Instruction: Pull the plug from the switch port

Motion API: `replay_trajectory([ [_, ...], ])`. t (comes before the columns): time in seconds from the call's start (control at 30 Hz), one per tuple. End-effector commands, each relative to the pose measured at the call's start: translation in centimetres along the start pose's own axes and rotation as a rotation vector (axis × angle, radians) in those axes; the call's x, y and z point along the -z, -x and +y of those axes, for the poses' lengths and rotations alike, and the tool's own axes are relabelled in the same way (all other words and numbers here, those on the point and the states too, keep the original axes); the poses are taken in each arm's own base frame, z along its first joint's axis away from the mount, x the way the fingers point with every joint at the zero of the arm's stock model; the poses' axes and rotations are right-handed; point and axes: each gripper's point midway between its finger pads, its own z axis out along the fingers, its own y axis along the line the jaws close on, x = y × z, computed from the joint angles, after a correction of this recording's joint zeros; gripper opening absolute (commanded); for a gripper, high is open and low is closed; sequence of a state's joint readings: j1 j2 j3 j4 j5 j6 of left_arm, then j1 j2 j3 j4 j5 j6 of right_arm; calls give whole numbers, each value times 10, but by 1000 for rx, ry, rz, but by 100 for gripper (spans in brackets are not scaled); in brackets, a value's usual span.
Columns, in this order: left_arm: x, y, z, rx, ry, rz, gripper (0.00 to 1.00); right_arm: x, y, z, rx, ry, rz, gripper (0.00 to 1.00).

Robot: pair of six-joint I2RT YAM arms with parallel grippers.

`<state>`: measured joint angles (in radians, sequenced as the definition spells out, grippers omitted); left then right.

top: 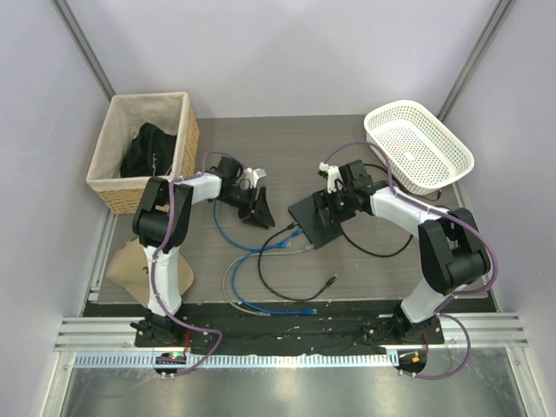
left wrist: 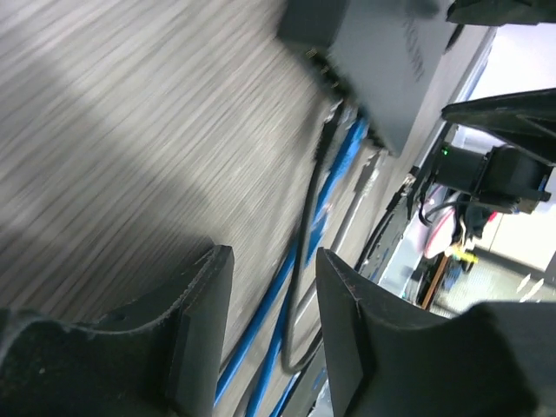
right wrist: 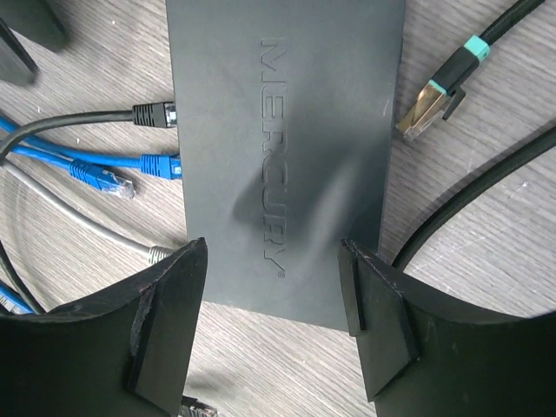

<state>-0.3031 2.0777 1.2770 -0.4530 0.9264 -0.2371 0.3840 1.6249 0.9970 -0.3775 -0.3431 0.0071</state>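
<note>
Grey surface (top: 261, 148) – the right gripper (right wrist: 271, 256) gapes wide, straddling the switch (right wrist: 287, 104); the left gripper (left wrist: 274, 256), fingers apart, holds nothing – blue cables (left wrist: 339, 174) ahead.

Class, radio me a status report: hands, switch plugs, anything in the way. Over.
Left hand open, short of the switch. Right hand open above the switch. Black plug and blue plug plugged in. Loose blue plug lies alongside.

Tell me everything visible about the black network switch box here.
The switch is a flat, matte dark-grey rectangular box, plastic-looking, MERCURY embossed on top. It lies flat on the wood-grain table. A black plug and a blue plug sit in ports along one long edge. The right gripper straddles it, jaws open; contact unclear.
</note>
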Motion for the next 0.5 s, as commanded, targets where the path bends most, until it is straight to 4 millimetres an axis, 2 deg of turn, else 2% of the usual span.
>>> replay_trajectory([
  [0.0,-37,-12,9,-64,80,80,48,-1,15,2,-3,13,-5,70],
  [0.1,-46,-19,8,-84,110,109,41,-5,17,0,-2,10,-1,70],
  [0.17,-45,-18,11,-81,131,109,33,-5,21,-1,2,6,-12,70],
  [0.2,-43,-17,14,-76,143,105,28,-5,23,-1,5,5,-16,70],
  [0.23,-42,-18,16,-67,151,109,17,-5,24,-1,7,5,-18,70],
  [0.33,-37,-21,27,-40,191,118,3,-4,24,-3,31,-5,-26,70],
  [0.47,-20,-23,35,-14,210,114,0,-2,20,-2,32,0,-27,70],
])
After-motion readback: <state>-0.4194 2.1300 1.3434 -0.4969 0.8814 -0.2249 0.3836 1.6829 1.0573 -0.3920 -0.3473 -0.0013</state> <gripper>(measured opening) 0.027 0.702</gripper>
